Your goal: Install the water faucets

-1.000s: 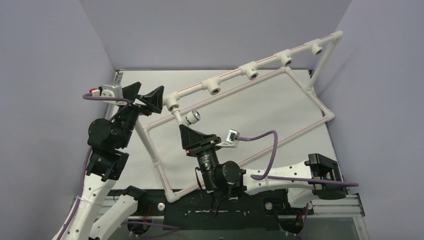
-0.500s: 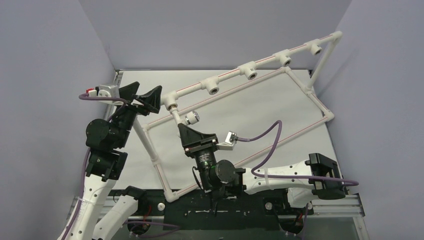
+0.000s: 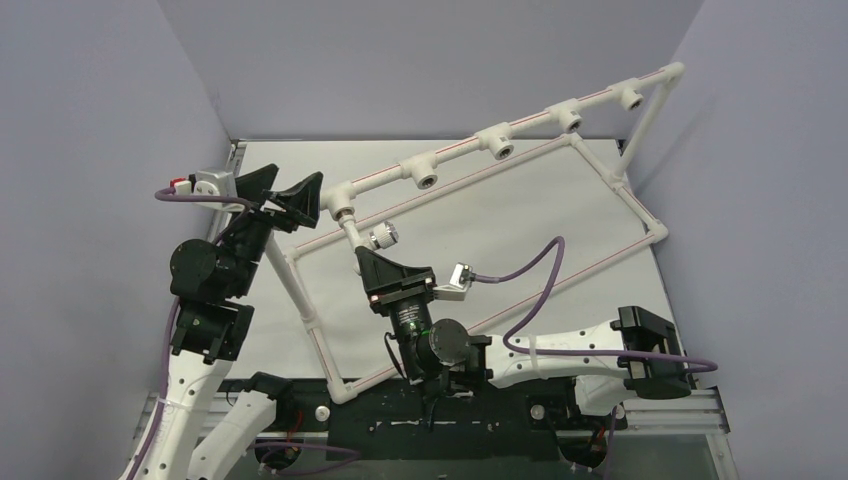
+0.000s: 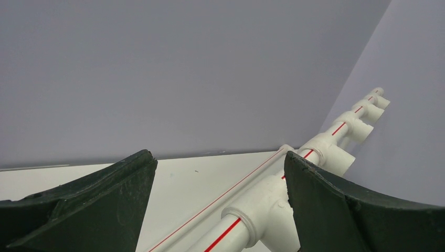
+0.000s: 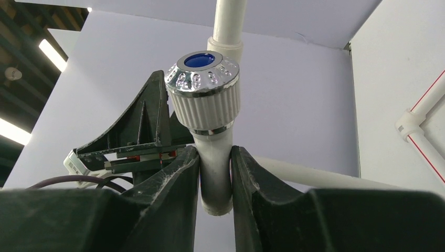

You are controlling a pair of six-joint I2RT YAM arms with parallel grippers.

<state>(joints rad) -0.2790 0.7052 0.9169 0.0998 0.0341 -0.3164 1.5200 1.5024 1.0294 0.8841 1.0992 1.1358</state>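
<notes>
A small white water faucet [image 3: 372, 238] with a silvery knob and blue centre hangs from the leftmost tee socket [image 3: 343, 211] of the white pipe frame [image 3: 460, 150]. My right gripper [image 3: 365, 257] is shut on its spout just below the knob. In the right wrist view the knob [image 5: 203, 86] stands above my fingers and the spout [image 5: 215, 173] is pinched between them. My left gripper [image 3: 290, 191] is open beside that socket. In the left wrist view the socket [image 4: 262, 207] lies between its spread fingers [image 4: 105, 199], against the right one.
Several more empty tee sockets [image 3: 428, 177] run along the raised top pipe toward the far right corner [image 3: 668, 72]. The frame's lower rectangle [image 3: 640, 215] lies on the white table. Purple walls close in at left, back and right. A purple cable [image 3: 530, 275] loops over my right arm.
My right gripper has turned. Its cable loop has shifted. The left gripper has barely moved.
</notes>
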